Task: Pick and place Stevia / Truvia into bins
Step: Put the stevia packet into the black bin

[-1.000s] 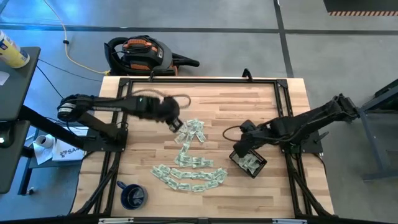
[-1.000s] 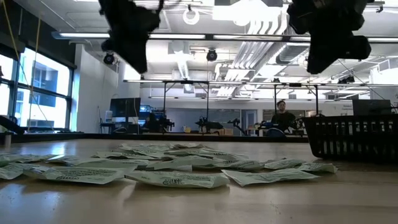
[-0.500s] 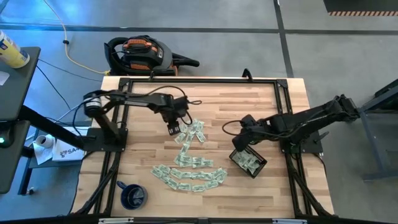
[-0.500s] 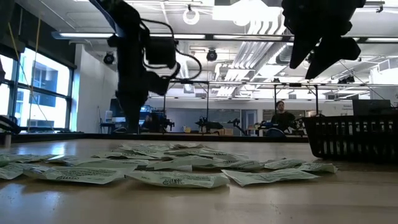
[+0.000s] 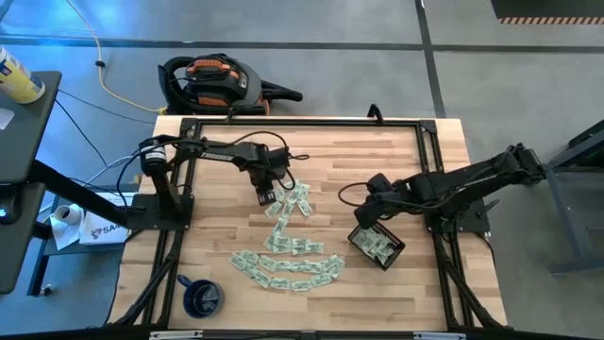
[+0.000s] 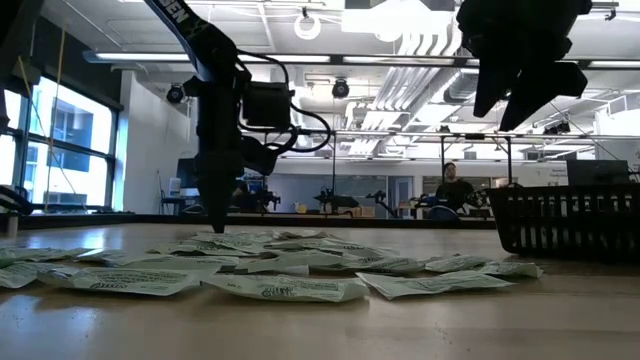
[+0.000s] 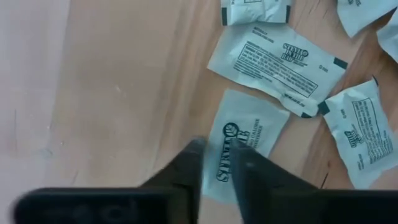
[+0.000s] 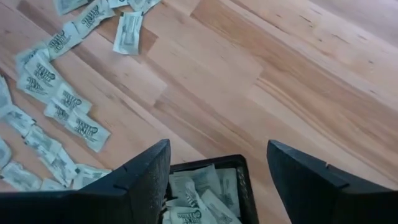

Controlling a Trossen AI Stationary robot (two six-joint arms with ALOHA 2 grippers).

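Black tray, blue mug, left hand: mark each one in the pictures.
Black tray (image 5: 397, 251), high view, its right rim beside the sachets inside.
Blue mug (image 5: 201, 298), high view, middle of the mug near the table's front left.
Left hand (image 7: 216, 163), left wrist view, between its fingertips, over a sachet.

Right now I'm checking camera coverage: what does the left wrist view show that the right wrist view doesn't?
Only the left wrist view shows the left gripper, its fingers nearly closed around the edge of one Stevia sachet lying on the table. Only the right wrist view shows the black tray, already holding sachets, with the open right gripper above it. Both show loose sachets on the wooden table.
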